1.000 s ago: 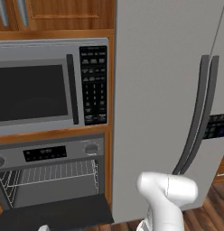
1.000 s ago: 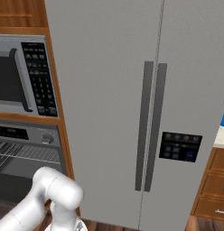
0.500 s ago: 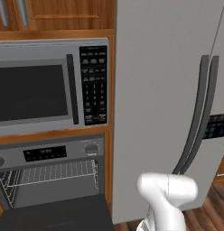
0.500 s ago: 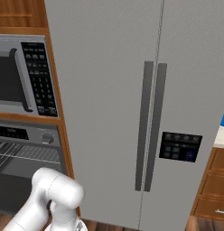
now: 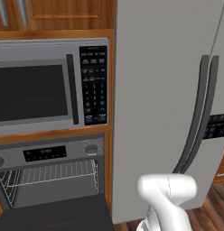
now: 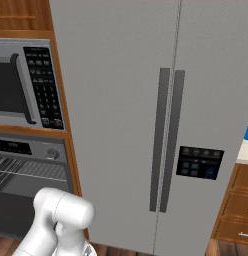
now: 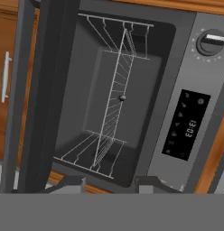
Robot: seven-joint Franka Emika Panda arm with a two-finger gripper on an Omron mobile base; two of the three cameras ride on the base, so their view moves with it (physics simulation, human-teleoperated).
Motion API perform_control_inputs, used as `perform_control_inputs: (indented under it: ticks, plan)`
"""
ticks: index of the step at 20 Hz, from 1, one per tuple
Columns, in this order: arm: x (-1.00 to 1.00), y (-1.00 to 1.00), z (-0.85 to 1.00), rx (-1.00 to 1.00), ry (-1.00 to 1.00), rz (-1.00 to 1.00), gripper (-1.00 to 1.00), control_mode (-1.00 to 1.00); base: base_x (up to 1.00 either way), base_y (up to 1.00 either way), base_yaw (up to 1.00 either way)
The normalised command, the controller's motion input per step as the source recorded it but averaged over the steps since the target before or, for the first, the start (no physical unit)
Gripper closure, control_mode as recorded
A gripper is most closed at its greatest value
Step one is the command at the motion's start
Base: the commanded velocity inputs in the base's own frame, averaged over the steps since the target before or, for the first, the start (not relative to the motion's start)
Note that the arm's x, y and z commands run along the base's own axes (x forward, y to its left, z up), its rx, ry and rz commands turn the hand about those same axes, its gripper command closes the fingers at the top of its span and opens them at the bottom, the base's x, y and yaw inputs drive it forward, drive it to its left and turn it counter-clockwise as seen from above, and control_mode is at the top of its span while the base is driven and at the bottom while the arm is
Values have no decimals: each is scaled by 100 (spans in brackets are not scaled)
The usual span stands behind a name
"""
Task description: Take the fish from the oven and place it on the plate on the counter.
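Fish (image 7: 122, 98): tiny grey speck on the wire rack (image 7: 109, 117), mid-cavity of the oven (image 7: 132, 90). Oven door (image 7: 46, 94) is open, folded down. Hand view is rolled, so the rack runs near-vertical in frame. Fish lies ahead of the gripper (image 7: 109, 182), well apart, no contact. Fingertips (image 7: 71, 184) barely clear the frame edge, set apart with nothing between them; true opening cannot be told.

Surroundings: microwave (image 5: 50, 85) directly above the oven, wood trim around both. Steel refrigerator (image 6: 161, 120) to the right; wood floor (image 5: 208, 207) below.
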Motion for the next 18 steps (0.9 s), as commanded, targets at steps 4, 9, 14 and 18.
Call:
perform_control_inputs:
  ticks: [4, 9, 14, 18]
  plan:
    - [-12, 0, 100, 0, -10, 1, -100, -100, 0, 0, 0]
    - [2, 0, 97, 0, -1, 0, -100, -100, 0, 0, 0]
    - [39, 0, 72, 0, 0, 0, -100, -100, 0, 0, 0]
    - [57, 0, 21, 0, 0, 0, -100, -100, 0, 0, 0]
